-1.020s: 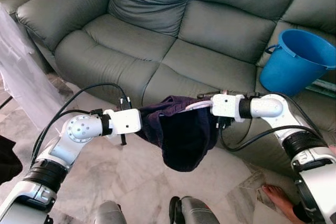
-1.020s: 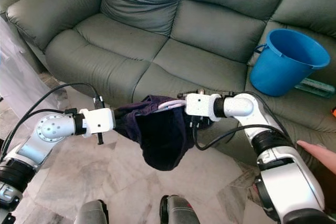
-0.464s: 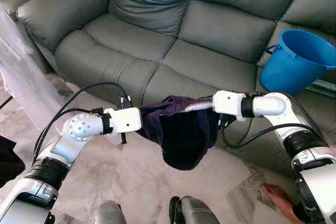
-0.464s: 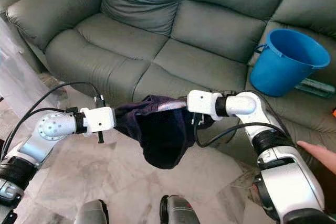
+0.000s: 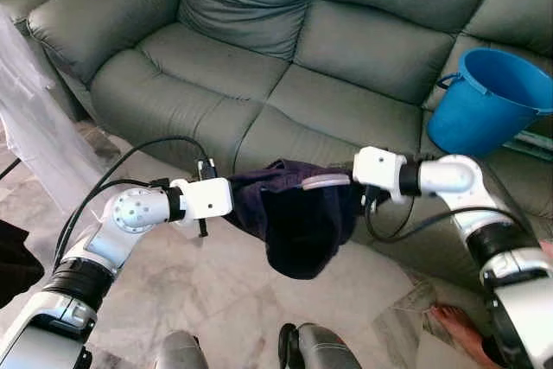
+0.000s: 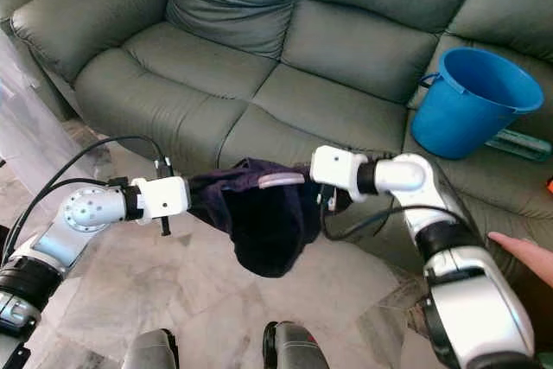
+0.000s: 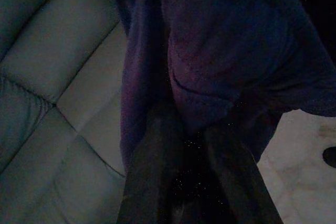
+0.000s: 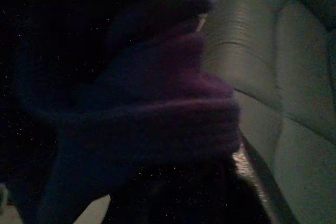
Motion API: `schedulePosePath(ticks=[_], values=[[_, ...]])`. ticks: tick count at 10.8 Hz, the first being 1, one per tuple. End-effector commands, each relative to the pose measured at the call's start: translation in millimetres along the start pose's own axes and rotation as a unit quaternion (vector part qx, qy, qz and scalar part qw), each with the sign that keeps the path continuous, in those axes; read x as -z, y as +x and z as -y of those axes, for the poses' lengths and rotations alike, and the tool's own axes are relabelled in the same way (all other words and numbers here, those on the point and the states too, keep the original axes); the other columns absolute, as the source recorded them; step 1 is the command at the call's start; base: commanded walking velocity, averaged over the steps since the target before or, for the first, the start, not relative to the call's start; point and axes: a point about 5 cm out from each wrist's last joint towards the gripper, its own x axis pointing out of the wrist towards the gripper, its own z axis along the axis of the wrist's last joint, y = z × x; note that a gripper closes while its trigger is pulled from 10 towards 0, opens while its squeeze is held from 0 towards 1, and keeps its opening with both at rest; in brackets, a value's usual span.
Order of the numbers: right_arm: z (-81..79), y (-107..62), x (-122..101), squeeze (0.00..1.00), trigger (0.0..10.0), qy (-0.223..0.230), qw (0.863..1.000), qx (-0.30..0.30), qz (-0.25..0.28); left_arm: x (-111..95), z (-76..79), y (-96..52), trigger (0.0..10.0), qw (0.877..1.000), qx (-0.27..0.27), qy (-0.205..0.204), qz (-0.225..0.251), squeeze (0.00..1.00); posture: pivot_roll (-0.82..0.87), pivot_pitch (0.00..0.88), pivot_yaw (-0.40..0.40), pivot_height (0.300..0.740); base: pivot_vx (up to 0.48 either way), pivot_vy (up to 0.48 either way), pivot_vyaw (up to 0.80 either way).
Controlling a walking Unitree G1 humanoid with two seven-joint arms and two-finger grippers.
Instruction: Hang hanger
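A dark purple garment (image 5: 298, 222) is held up in mid-air between the two arms, in front of a grey-green leather sofa (image 5: 285, 49). The cloth sags in a pouch at its middle, above pale marbled floor tiles (image 5: 216, 300).

A pale pink hanger (image 5: 326, 182) is seen poking out of the top edge of the garment, at about 2 o'clock from the pouch, just beside the right wrist housing. Most of the hanger is wrapped in cloth and cannot be made out.

The left gripper (image 7: 191, 145) is pressed into the garment's left side, at 9 o'clock from the pouch. In the left wrist view its two black fingers (image 7: 152, 171) are seen close together with purple cloth bunched between them, so the fabric is pinched.

The right gripper (image 6: 321, 189) is buried in the garment's right edge, at 3 o'clock. The right wrist view is very dark and covered by folded cloth; whether its fingers are parted or closed cannot be told.

A blue bucket (image 5: 484, 97) is tilted on the sofa seat at 2 o'clock, well apart from the garment. A person's bare foot (image 5: 458, 327) is noted on the floor at 5 o'clock, and a hand (image 6: 523, 257) at the right edge.
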Motion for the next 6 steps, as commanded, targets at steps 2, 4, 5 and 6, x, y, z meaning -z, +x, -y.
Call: schedulePosePath(ticks=[2,4,5,6], values=[[-3.9,-1.4,-1.1,0.00,0.0,0.012,1.000,0.007,0.018,0.9,-4.2,-0.7,0.0,1.000,-0.007,0.006,-0.003,0.00,-0.07,0.124,-0.100,0.740,0.000,0.000,0.00],[-15.3,5.3,1.6,0.00,0.0,0.033,0.999,0.028,0.031,2.5,-2.7,-0.3,0.0,1.000,-0.007,0.005,-0.006,0.00,-0.07,0.127,-0.098,0.740,0.000,0.000,0.00],[-23.4,8.8,3.8,0.00,0.0,0.043,0.998,0.033,0.034,2.8,-1.8,0.6,0.0,1.000,-0.008,0.004,-0.005,0.00,-0.07,0.126,-0.099,0.740,0.000,0.000,0.00],[-30.9,12.3,4.1,0.00,0.0,0.053,0.997,0.035,0.040,3.3,-2.1,0.9,0.0,1.000,-0.010,0.005,-0.006,0.00,-0.07,0.126,-0.098,0.740,0.000,0.000,0.00]])
